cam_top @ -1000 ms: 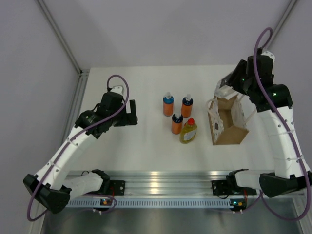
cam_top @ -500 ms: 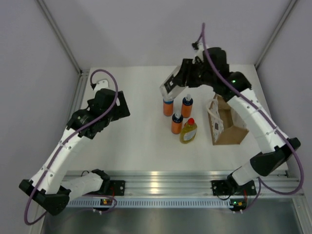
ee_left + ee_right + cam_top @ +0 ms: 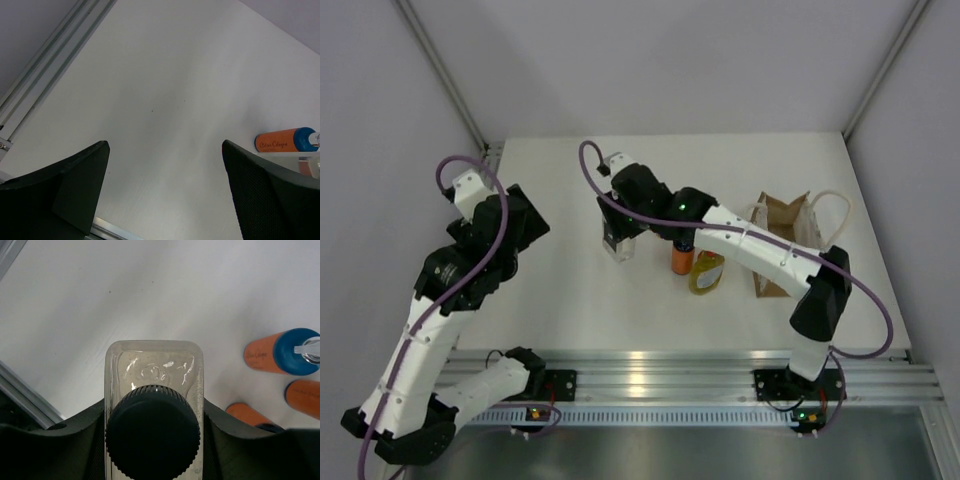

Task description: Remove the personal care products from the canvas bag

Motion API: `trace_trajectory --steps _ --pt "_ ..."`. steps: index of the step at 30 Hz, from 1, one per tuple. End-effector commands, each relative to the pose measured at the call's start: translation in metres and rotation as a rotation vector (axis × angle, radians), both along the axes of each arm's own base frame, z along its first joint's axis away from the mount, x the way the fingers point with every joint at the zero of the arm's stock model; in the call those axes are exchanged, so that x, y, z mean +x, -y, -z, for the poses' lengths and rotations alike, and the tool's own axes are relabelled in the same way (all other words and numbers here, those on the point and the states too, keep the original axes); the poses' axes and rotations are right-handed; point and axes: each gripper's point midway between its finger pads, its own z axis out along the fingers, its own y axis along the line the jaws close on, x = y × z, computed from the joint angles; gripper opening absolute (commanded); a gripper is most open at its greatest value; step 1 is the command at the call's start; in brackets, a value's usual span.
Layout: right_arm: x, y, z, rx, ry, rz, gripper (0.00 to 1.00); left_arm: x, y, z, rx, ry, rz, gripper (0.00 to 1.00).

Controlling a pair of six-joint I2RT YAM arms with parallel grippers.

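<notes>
Left of the standing bottles, I am watching the right gripper clamping the clear squarish bottle over the white table; from the top view I cannot tell whether its base is touching. On the right wrist camera its fingers are pressing on both sides of the bottle, level with the dark ribbed cap, and I am seeing no label on the clear body. Orange bottles are showing to the right there, the one with a blue cap bearing dark script too small for me to read. On the left wrist camera that same script is coming through better: the second word is reading "Cologne", the first I cannot make out. The left gripper is hanging over the left of the table with its fingers wide apart, gripping nothing. The yellow bottle is standing near the right arm's forearm, and the canvas bag is sitting upright at the right, well apart from the clear bottle.
</notes>
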Motion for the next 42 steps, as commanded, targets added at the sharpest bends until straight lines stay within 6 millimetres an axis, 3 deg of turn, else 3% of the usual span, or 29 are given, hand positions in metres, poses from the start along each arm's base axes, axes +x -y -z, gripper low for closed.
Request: trace_trajectory --steps 1,2,4,11,17,20,23,24,25,27,30,34,36,38,39,40,42 --pt "0.021 -0.032 -0.069 0.211 0.243 0.053 0.00 -0.010 -0.016 -0.017 -0.010 0.060 -0.062 0.99" --pt "0.021 -0.035 -0.052 0.204 0.221 0.055 0.00 -0.011 -0.016 -0.016 -0.011 0.060 -0.059 0.98" --pt "0.025 -0.044 -0.045 0.247 0.233 0.061 0.00 -0.016 -0.016 -0.018 -0.026 0.074 -0.050 0.99" --pt "0.038 -0.058 0.032 0.126 0.168 0.076 0.00 -0.018 -0.008 -0.006 -0.012 0.025 0.019 0.99" --pt "0.038 -0.050 0.068 0.075 0.133 0.097 0.00 -0.017 -0.003 0.001 0.018 -0.012 0.065 0.99" --pt "0.035 -0.047 0.078 0.056 0.124 0.088 0.10 -0.014 -0.001 0.006 0.038 -0.033 0.084 0.99" --pt "0.032 -0.042 0.085 0.043 0.115 0.080 0.48 -0.012 0.004 0.010 0.043 -0.048 0.109 0.99" --pt "0.030 -0.041 0.085 0.043 0.114 0.077 0.63 -0.011 0.005 0.011 0.042 -0.052 0.117 0.99" --pt "0.030 -0.039 0.080 0.049 0.121 0.077 0.69 -0.010 0.006 0.009 0.047 -0.046 0.125 0.99" --pt "0.029 -0.036 0.072 0.053 0.134 0.080 0.77 -0.009 0.005 0.008 0.060 -0.045 0.124 0.99" --pt "0.030 -0.028 0.045 0.076 0.181 0.082 0.89 -0.006 0.003 0.005 0.090 -0.050 0.129 0.99" --pt "0.032 -0.003 -0.008 0.137 0.235 0.103 0.96 0.000 0.009 0.004 0.117 -0.069 0.164 0.98" --pt "0.037 0.021 -0.025 0.129 0.250 0.147 0.99 0.003 0.012 0.000 0.119 -0.072 0.174 0.98" --pt "0.038 0.050 -0.056 0.151 0.274 0.213 1.00 0.008 0.015 -0.003 0.134 -0.080 0.193 0.98" --pt "0.043 0.075 -0.055 0.108 0.255 0.260 0.99 0.008 0.016 -0.005 0.142 -0.083 0.202 0.98" --pt "0.042 0.097 -0.076 0.122 0.273 0.311 0.99 0.010 0.017 -0.009 0.141 -0.078 0.203 0.98" --pt "0.043 0.141 -0.080 0.059 0.260 0.394 1.00 0.012 0.015 -0.009 0.149 -0.093 0.184 0.99"
